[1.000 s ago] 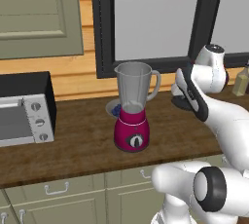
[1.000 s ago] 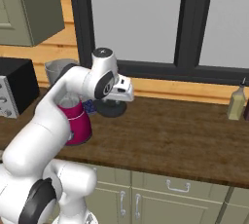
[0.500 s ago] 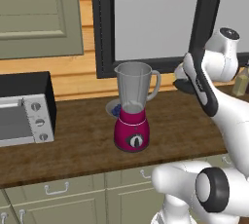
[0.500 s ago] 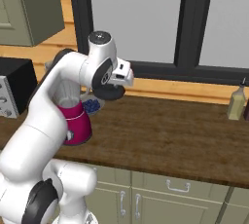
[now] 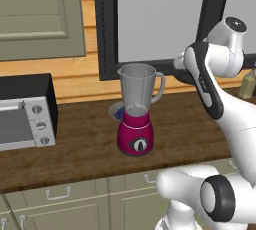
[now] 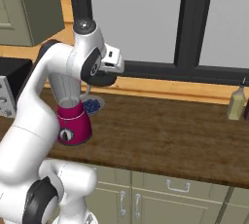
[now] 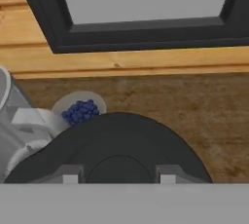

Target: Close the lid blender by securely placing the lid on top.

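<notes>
Long brown wooden desk (image 5: 75, 149) under a dark-framed window (image 6: 189, 23). Silver-black toaster oven (image 5: 25, 119) at its left end. Magenta-red blender with tall clear grey jar (image 5: 136, 109) upright mid-desk, mouth uncovered, handle to the right. Behind it, just beside the base, pale plate of blue berries (image 7: 80, 110). Fingers (image 7: 119, 175) pinching flat round black lid with raised centre (image 7: 112, 150), held in the air above the desk, right of the jar and near its rim height. Small olive bottle (image 6: 236, 105) far right.
</notes>
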